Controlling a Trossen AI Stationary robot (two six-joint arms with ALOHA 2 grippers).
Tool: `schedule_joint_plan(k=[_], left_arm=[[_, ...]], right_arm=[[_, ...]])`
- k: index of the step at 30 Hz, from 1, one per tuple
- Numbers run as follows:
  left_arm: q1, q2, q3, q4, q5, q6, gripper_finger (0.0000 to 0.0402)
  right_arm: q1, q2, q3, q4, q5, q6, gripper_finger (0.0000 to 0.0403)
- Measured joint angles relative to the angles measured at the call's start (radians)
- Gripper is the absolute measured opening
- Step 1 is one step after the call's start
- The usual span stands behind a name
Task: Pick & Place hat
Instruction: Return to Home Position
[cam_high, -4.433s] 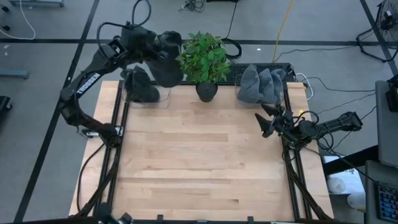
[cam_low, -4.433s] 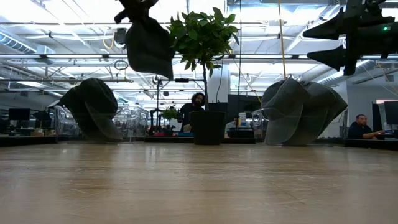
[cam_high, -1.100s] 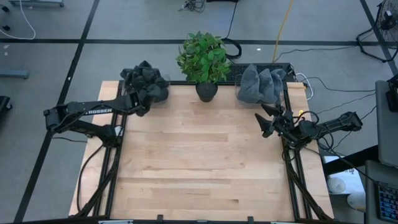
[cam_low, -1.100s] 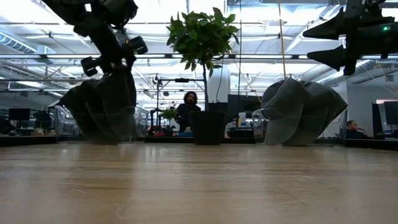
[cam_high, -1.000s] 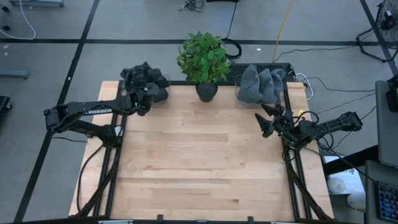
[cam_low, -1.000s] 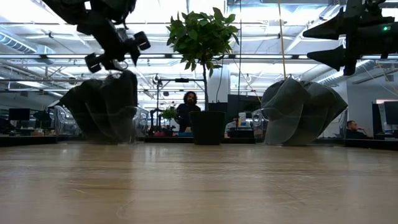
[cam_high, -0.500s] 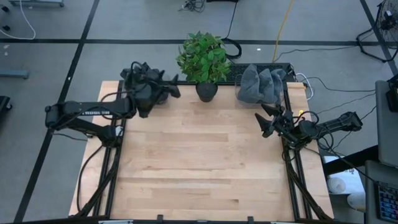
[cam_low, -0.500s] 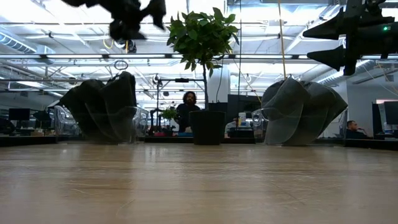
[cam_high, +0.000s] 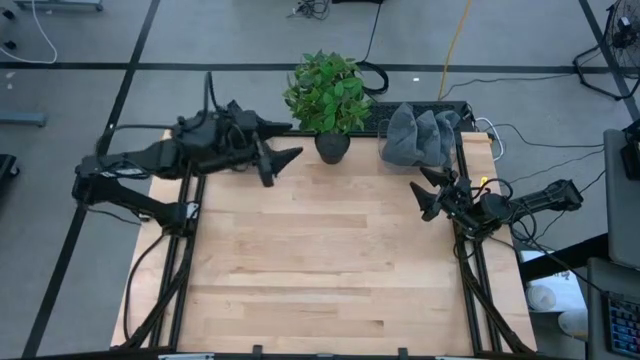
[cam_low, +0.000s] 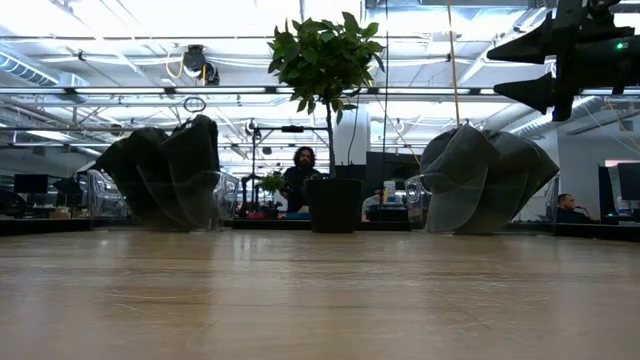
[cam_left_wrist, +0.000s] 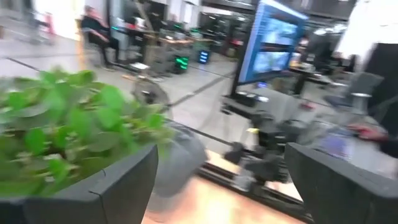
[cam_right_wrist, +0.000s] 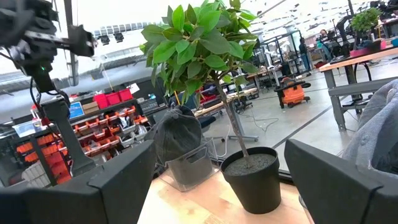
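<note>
We found a wooden table (cam_high: 320, 270) bearing three things along its far edge: a transparent bin (cam_right_wrist: 193, 167) stuffed with black caps (cam_low: 160, 175) at left, a potted plant (cam_high: 330, 100) mid-edge, grey caps (cam_high: 420, 135) at right.

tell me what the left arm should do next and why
Probably draw the left gripper back toward its base at the table's left edge, away from the plant. It is open and holds nothing, the black caps sit in the left transparent bin, and the right gripper waits at the right edge.
</note>
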Motion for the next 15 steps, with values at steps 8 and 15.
schedule_joint_plan(k=[8,15], left_arm=[[-0.097,0.054,0.153,-0.124,0.041,-0.03,0.0367],[-0.149,0.005,0.008,-0.045,-0.024,0.096,0.0361]], right_arm=[[0.0,0.0,0.0,0.0,0.0,0.0,0.0345],[0.0,0.0,0.0,0.0,0.0,0.0,0.0344]])
